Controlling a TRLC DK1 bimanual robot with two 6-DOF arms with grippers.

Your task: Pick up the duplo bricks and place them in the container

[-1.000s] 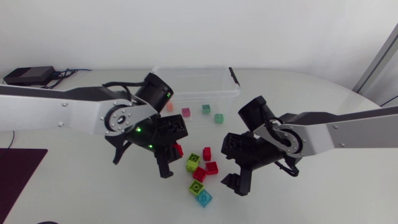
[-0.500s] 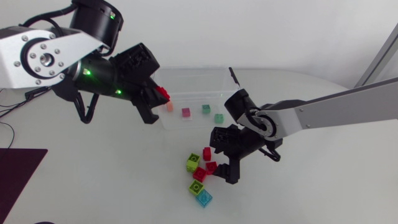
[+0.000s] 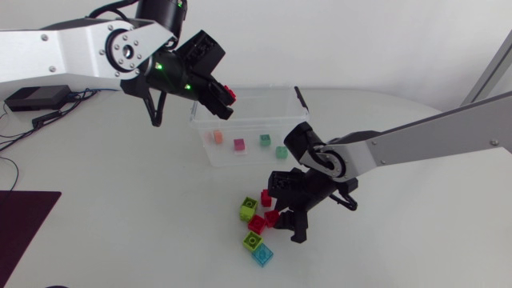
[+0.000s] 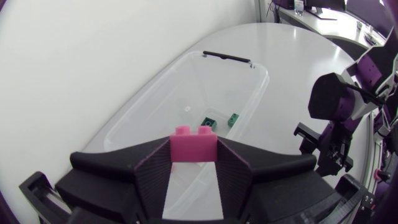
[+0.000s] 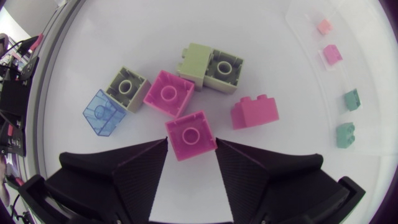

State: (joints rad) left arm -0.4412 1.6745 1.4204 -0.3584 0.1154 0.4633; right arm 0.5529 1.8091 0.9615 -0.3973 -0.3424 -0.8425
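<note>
My left gripper point(image 3: 224, 96) is shut on a red brick point(image 3: 230, 94) and hangs over the back left corner of the clear container point(image 3: 250, 122). In the left wrist view the brick point(image 4: 189, 142) sits between the fingers of my left gripper point(image 4: 193, 155), with the container point(image 4: 143, 118) below it. Several small bricks point(image 3: 238, 145) lie inside the container. My right gripper point(image 3: 284, 210) is low over the pile on the table. Its open fingers point(image 5: 140, 171) stand close on either side of a second red brick point(image 5: 190, 134), and I see a thin gap at one side.
Around that brick lie two more red bricks point(image 3: 256, 224), a lime pair point(image 3: 249, 210), a lime brick point(image 3: 253, 241) and a clear blue one point(image 3: 262, 254). The container's black latch point(image 3: 299, 98) is on its right end. A dark mat point(image 3: 20, 220) lies at the table's left edge.
My left arm rose from the pile with its red brick and swung back over the container. My right gripper moved left onto the pile and drew its fingers in around a red brick.
</note>
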